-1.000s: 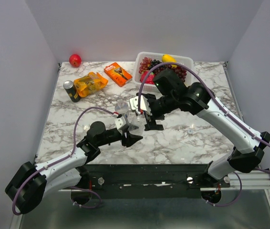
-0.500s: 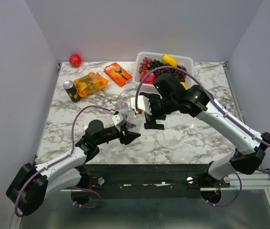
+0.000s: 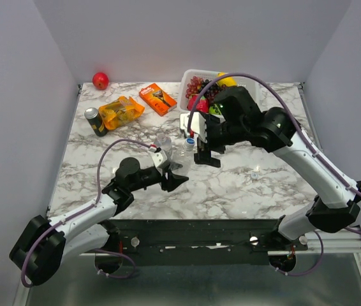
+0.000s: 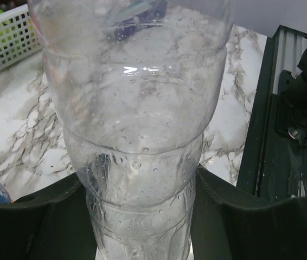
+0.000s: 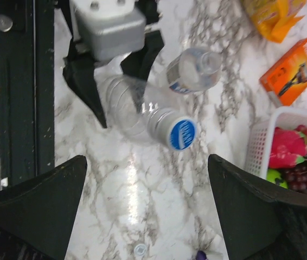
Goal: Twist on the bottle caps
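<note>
My left gripper (image 4: 140,216) is shut on the lower body of a clear bottle (image 4: 137,108). In the right wrist view that bottle (image 5: 134,111) leans out of the left gripper (image 5: 115,81) with a blue cap (image 5: 182,134) on its neck. From above, the capped bottle (image 3: 182,156) stands at the table's middle. A second bottle (image 5: 194,69) with a pale label stands just behind it, its mouth uncovered. My right gripper (image 5: 147,179) hangs open above the table beside the blue cap, holding nothing. A whitish cap (image 5: 140,249) lies loose on the marble.
A white basket (image 3: 252,81) of fruit stands at the back right, under the right arm. An orange box (image 3: 157,98), a yellow packet (image 3: 120,111), a dark can (image 3: 94,121) and a red fruit (image 3: 100,80) sit at the back left.
My right gripper has lifted off the held bottle and drawn back toward the basket, leaving the blue cap showing on the neck. The left gripper keeps its hold.
</note>
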